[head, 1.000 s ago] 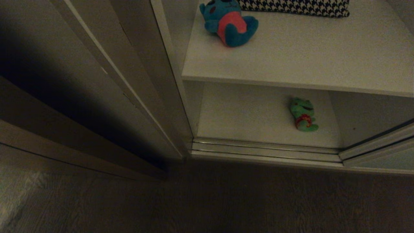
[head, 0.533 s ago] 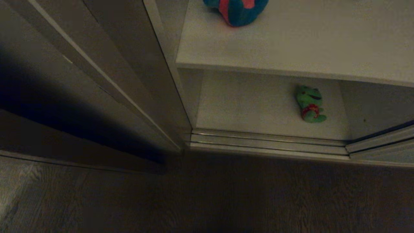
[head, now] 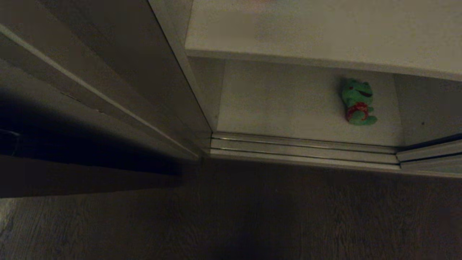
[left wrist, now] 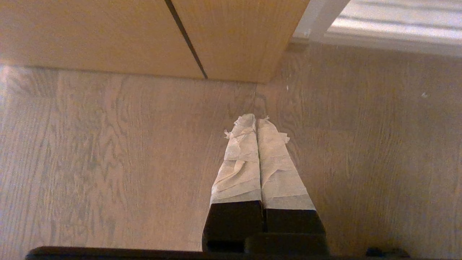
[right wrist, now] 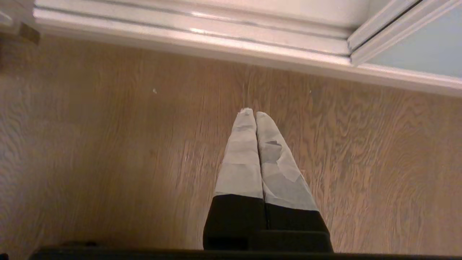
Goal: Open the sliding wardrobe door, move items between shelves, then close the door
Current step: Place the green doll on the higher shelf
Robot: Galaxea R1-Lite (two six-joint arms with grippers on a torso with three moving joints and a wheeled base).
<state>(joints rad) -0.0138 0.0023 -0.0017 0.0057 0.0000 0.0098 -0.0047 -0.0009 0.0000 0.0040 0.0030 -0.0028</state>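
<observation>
Floor: dark wood planks [head: 288, 216] fill the lower half of the head view, running up to the wardrobe's metal track [head: 303, 150].
Frog: green plush [head: 357, 102] lies on the bottom shelf [head: 281, 104], at about 2 o'clock from the view's centre, near the right side wall and just behind the track; within reach from the front.
Upper shelf: white board [head: 325, 32] at 12 o'clock, overhanging the frog; bare in the part seen. No bear is in view.
Door: pale panel [right wrist: 418, 54] at 3 o'clock, its framed edge resting in the track; the compartment stands open, so opening looks done.
Side panel: dark upright [head: 119, 72] at 10 o'clock, bounding the opening.
Left gripper: [left wrist: 257, 121] taped fingers pressed together, empty, pointing mostly forward over floor near brown panelling [left wrist: 108, 36]; parked.
Right gripper: [right wrist: 255, 113] fingers together, empty, above floor just before the track; likely idle while the view tips toward the low shelf.
</observation>
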